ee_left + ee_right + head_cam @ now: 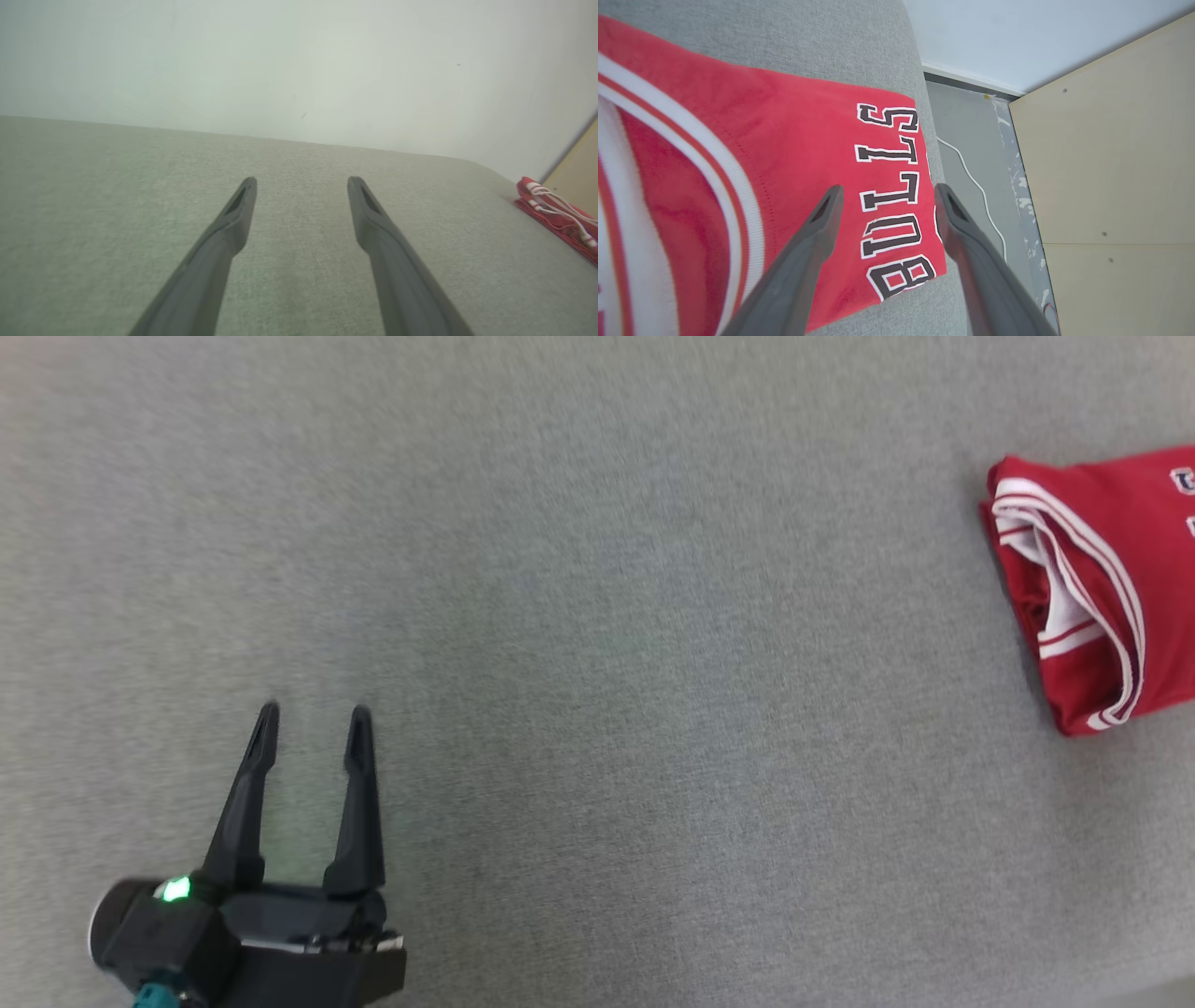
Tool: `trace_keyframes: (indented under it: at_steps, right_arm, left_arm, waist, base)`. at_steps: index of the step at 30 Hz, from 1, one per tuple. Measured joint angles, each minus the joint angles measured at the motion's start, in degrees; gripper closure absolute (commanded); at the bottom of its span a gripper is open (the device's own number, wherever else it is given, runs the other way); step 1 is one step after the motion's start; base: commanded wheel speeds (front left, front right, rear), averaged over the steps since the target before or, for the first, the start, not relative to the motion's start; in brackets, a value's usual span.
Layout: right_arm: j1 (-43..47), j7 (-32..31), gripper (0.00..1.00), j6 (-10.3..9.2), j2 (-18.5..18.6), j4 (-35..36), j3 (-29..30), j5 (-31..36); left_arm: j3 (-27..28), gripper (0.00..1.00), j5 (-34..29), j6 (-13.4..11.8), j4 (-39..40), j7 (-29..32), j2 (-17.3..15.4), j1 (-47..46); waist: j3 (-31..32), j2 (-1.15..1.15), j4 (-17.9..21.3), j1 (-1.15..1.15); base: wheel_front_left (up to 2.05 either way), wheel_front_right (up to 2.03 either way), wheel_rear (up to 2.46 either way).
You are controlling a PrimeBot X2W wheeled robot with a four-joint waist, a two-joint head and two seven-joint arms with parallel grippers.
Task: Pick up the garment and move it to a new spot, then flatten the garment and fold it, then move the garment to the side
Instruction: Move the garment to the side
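A wide grey fabric-covered surface (597,616) spreads across the scene; behind its far edge, in the left wrist view, stands a pale plain wall (299,60); beyond the surface's right end, in the right wrist view, a light wooden panel (1111,163) rises beside a strip of grey floor (966,121) flecked with white marks.

The garment (1102,588), a red jersey with white trim, lies folded at the far right of the surface, close to its right edge; the layered, white-banded openings face left, toward the middle of the surface; black letters outlined in white, reading BULLS, run along the part nearest the edge.

The left gripper (314,712) hangs over bare fabric at the near left, well apart from the garment; its jaws stand apart with nothing between them; a small green light glows on its body.

The right gripper (889,188) hovers above the lettered end of the garment; its jaws are also spread and clasp nothing; whether the tips touch the cloth I cannot tell.

A thin white cable (976,182) trails across the floor.
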State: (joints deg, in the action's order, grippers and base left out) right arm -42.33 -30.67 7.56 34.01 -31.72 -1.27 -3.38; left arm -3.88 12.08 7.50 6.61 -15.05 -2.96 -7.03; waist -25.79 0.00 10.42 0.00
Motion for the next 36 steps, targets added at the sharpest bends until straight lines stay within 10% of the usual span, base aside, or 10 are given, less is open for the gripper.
trace_keyframes:
  at_steps: [12, 24, 36]
  right_arm:
    - [20.2, 16.6, 0.0, 0.0, -13.3, 15.4, -1.1, -14.7]
    - [39.4, 35.8, 0.0, 0.0, -24.3, 26.4, 1.1, -10.9]
    - [46.2, 43.6, 0.0, 0.0, -29.2, 21.8, 1.0, -8.3]
  left_arm:
    - [5.5, 0.0, 0.2, -2.8, -6.1, 0.0, 0.0, 9.8]
    - [7.4, 0.0, 1.5, -4.7, -8.4, 0.0, 0.0, 14.7]
    - [7.5, 0.0, 1.4, -4.4, -11.0, 0.0, 0.0, 16.9]
  waist:
    - [13.0, -0.01, -4.1, -0.02]
    - [23.9, -0.02, -8.0, -0.02]
    - [28.9, -0.02, -9.6, -0.01]
  base:
    - [0.0, 0.0, 0.0]
    - [0.0, 0.0, 0.0]
    - [0.0, 0.0, 0.0]
